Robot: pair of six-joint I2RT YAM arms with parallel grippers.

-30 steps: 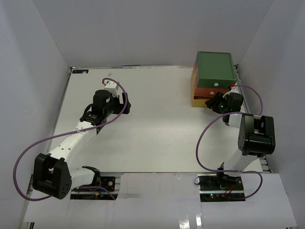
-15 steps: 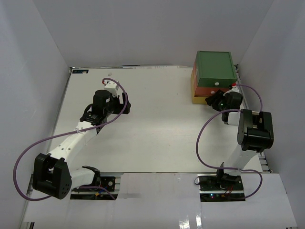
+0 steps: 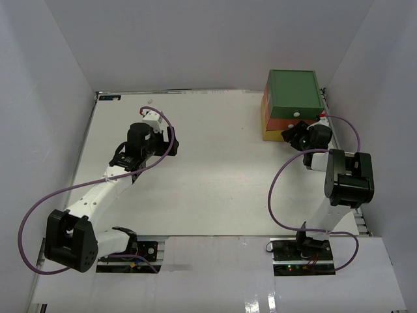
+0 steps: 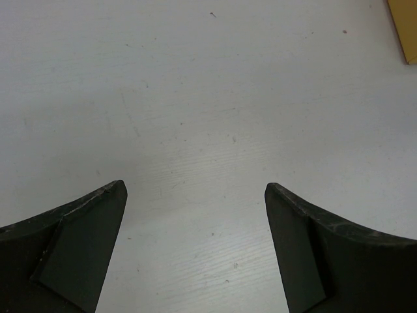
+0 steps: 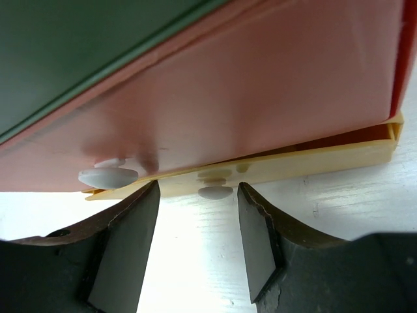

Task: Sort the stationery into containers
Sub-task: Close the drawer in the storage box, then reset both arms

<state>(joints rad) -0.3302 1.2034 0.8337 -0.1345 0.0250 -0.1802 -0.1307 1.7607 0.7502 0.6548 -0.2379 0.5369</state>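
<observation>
Stationery pens showing nowhere, presumably lying inside already; stacked green, orange-red and yellow box drawers [image 3: 293,107] sitting just beyond right gripper [image 5: 197,203], fingers [image 5: 127,244] standing apart around yellow drawer [image 5: 313,160]'s white round knob [image 5: 215,192]; left gripper [image 4: 195,192] gaping, holding nothing; sorting seeming nearly done.

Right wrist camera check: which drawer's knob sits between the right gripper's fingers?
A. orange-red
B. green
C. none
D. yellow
D: the yellow drawer's white knob lies in the gap between the right gripper's open jaws, untouched, while the orange-red drawer's knob sits outside them.
</observation>
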